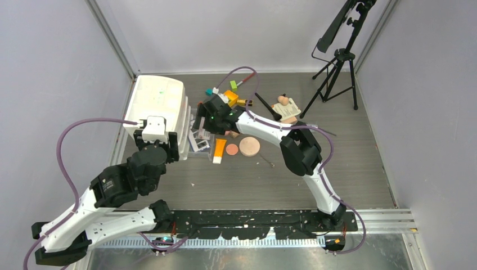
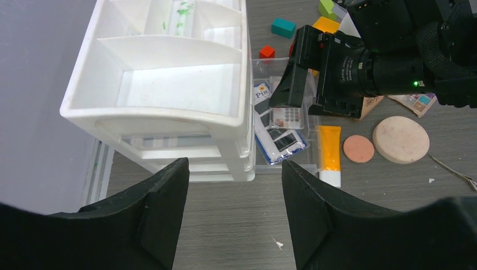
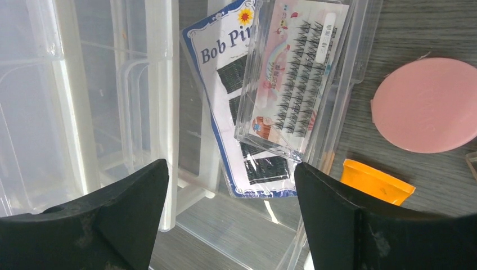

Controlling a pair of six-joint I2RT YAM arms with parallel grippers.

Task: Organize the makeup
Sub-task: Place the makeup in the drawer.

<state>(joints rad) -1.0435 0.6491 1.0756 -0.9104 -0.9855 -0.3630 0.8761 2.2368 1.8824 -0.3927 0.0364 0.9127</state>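
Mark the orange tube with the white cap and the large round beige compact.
Orange tube with white cap [image 2: 329, 147]: left wrist view, middle of the orange body.
Large round beige compact [image 2: 400, 139]: left wrist view, centre of its top face.

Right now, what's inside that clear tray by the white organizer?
A blue-edged bobby-pin card, with a clear lash case lying on it. Whatever is under the card is hidden.
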